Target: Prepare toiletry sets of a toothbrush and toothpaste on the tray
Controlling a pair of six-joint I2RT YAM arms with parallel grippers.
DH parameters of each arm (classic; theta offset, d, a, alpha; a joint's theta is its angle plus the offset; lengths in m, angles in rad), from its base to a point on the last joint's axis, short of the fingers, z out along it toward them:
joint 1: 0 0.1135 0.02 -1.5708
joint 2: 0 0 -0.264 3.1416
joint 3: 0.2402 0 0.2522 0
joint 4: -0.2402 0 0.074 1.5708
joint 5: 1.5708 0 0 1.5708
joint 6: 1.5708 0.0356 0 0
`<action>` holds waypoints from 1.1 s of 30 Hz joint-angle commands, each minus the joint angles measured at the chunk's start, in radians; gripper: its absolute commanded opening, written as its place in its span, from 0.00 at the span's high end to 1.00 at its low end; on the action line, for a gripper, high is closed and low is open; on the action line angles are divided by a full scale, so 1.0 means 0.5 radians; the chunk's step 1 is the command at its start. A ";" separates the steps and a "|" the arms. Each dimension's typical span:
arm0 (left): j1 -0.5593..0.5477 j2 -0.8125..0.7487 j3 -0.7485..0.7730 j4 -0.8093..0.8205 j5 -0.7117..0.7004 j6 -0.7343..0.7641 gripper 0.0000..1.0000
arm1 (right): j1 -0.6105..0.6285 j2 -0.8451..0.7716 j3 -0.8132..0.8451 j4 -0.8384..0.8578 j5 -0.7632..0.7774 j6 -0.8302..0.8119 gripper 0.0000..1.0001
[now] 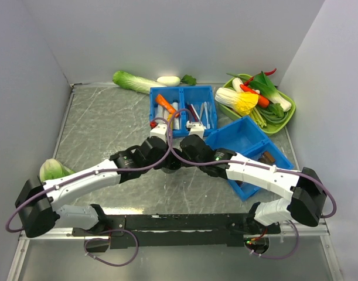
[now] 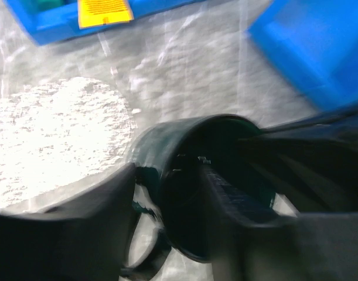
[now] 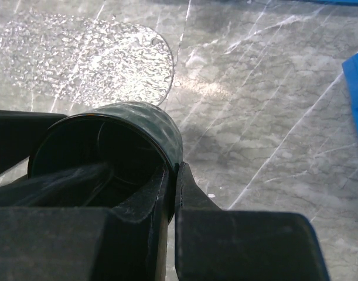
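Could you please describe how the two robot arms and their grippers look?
Both the left arm and the right arm have white shells between black rounded joints. A thin purple cable runs along each. The left gripper and right gripper have flat black fingers.

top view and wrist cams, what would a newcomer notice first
The two arms meet in the middle at a dark green cup, whose wall the right gripper pinches. Behind them sit blue bins, and a green dish piled with vegetables stands at the far right corner.
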 commanded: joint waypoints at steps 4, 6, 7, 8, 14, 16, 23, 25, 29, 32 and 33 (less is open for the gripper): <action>-0.004 0.120 0.138 -0.098 -0.012 0.159 0.84 | 0.051 0.021 0.133 0.192 0.088 0.057 1.00; -0.004 0.129 0.138 -0.095 -0.015 0.193 0.99 | 0.057 0.037 0.139 0.183 0.079 0.054 1.00; -0.004 0.135 0.135 -0.089 -0.012 0.211 0.99 | 0.057 0.046 0.142 0.183 0.064 0.054 1.00; 0.005 0.141 0.135 -0.086 0.015 0.236 0.99 | 0.054 0.049 0.139 0.186 0.049 0.051 0.98; 0.158 0.114 0.129 -0.064 0.294 0.557 0.99 | 0.054 0.049 0.120 0.253 -0.096 0.042 0.55; 0.232 0.083 0.138 -0.083 0.368 0.653 0.99 | 0.051 0.025 0.105 0.278 -0.099 0.033 0.49; 0.327 0.080 0.209 -0.187 0.697 1.045 0.99 | 0.051 0.178 0.233 0.245 -0.209 -0.096 0.45; 0.348 0.083 0.209 -0.193 0.712 1.058 0.99 | 0.054 0.254 0.255 0.250 -0.261 -0.102 0.47; 0.385 0.059 0.184 -0.151 0.734 1.052 0.99 | 0.057 0.353 0.292 0.232 -0.283 -0.108 0.51; 0.413 0.043 0.169 -0.129 0.749 1.055 0.99 | 0.063 0.368 0.283 0.201 -0.255 -0.115 0.53; 0.419 0.040 0.160 -0.123 0.752 1.055 0.99 | 0.060 0.362 0.274 0.201 -0.249 -0.115 0.53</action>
